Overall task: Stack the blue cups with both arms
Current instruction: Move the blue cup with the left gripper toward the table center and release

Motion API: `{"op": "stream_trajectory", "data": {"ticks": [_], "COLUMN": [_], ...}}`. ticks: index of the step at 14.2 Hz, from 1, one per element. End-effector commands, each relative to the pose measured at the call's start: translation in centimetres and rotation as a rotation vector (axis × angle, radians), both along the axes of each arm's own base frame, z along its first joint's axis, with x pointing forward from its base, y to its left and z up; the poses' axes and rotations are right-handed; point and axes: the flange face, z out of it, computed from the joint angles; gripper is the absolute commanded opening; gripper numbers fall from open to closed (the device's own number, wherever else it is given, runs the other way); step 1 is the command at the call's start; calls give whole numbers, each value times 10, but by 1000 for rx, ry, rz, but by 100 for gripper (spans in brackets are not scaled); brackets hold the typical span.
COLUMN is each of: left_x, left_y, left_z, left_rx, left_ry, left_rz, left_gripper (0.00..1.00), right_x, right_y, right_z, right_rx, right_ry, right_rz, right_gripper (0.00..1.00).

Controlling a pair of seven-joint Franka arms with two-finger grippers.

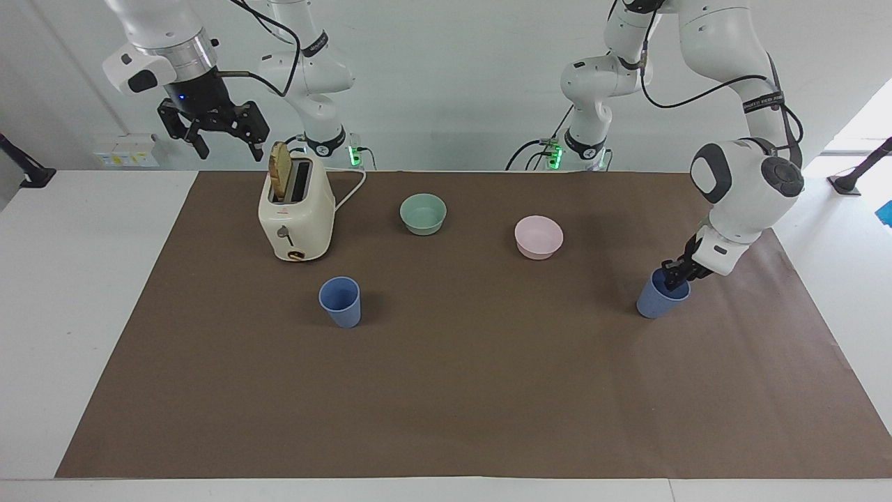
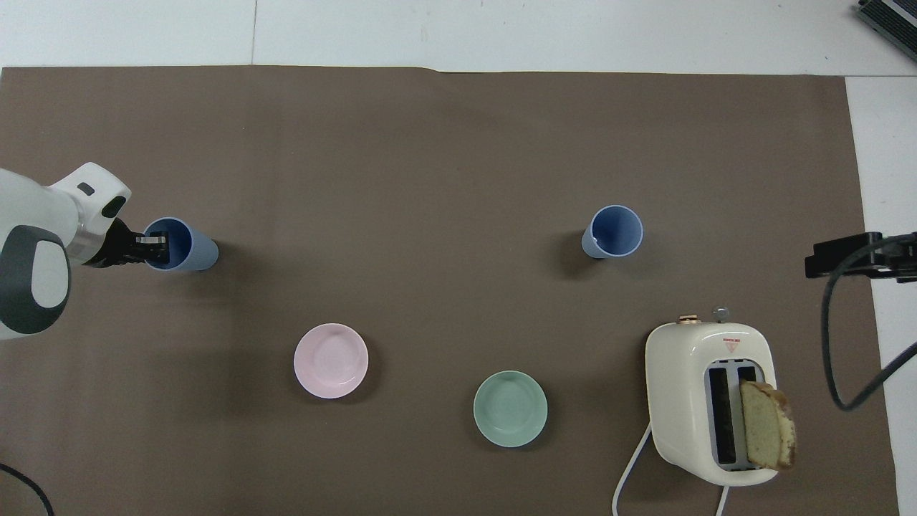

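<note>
My left claw (image 1: pixel 674 276) (image 2: pixel 152 246) sits at the rim of one matte periwinkle-blue plastic tumbler (image 1: pixel 658 298) (image 2: pixel 183 245) at my left arm's end of the brown-covered worktop (image 1: pixel 488 390) (image 2: pixel 444 143). One finger dips inside the rim; whether it is clenched on the wall I cannot tell. The second blue tumbler (image 1: pixel 341 301) (image 2: pixel 613 231) stands upright, farther from me than the cream toaster (image 1: pixel 296 213) (image 2: pixel 706 401), well apart from the first. My right claw (image 1: pixel 214 132) hangs released above that toaster, waiting.

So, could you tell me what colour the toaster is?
Cream toaster, clearest in the facing view.
</note>
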Motion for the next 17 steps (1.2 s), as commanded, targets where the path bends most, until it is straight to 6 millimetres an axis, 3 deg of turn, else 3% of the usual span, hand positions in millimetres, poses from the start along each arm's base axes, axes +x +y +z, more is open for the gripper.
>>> {"op": "stream_trajectory", "data": {"ticks": [1, 5, 7, 11, 17], "left_x": [2, 14, 19, 17, -11], "left_y": [0, -9, -39, -138, -268], "left_z": [6, 58, 77, 84, 86], "left_rx": [19, -3, -65, -71, -119], "left_ry": [-19, 32, 26, -4, -46], "left_rz": [-15, -10, 18, 48, 43], "left_gripper": [0, 0, 0, 0, 0], "right_x": [-8, -8, -8, -8, -8], "right_y": [-4, -4, -4, -4, -4], "right_z": [-1, -1, -1, -1, -1], "right_rx": [7, 7, 7, 7, 7], "right_ry": [-3, -3, -3, -3, -3], "right_rz": [10, 10, 10, 10, 10], "right_gripper": [100, 100, 100, 100, 100]}}
